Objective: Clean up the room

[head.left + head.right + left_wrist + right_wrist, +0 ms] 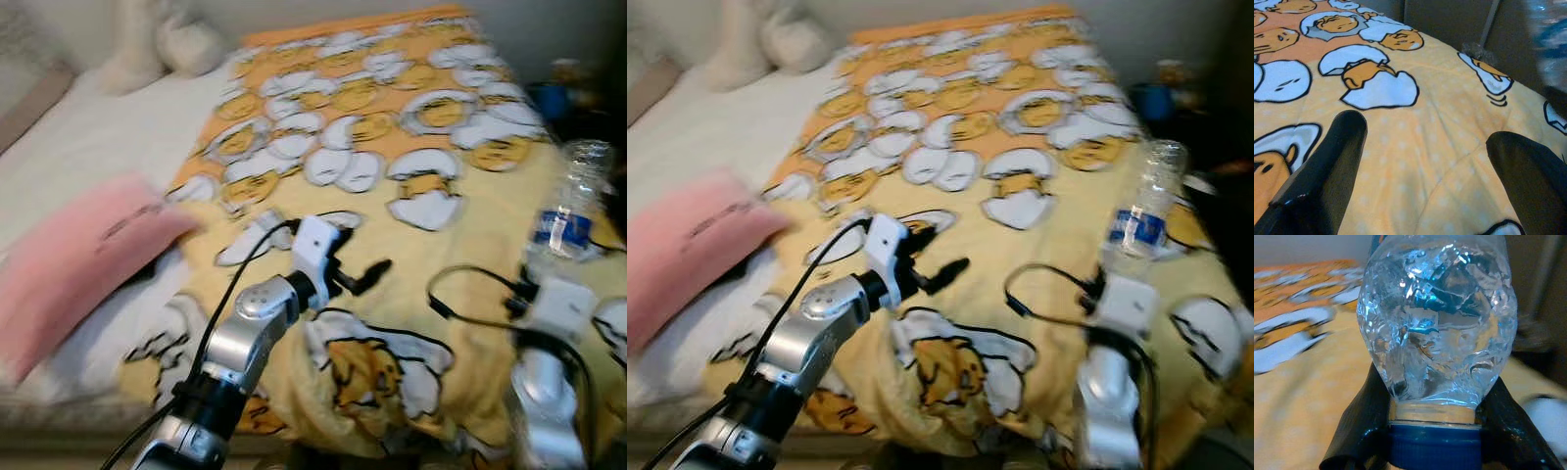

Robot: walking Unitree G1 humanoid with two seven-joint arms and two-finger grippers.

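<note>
Crinkled, glossy clear plastic bottle [1437, 328] (blue cap) over a soft, matt quilted cloth blanket [460, 225].

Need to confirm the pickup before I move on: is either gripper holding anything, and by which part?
The right gripper holds the clear water bottle by its neck, just above the blue cap. The left gripper is open over the blanket, holding nothing.

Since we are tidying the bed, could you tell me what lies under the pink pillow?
The pink pillow rests on the white sheet, its corner beside the yellow blanket. A black object beneath it is partly covered.
</note>
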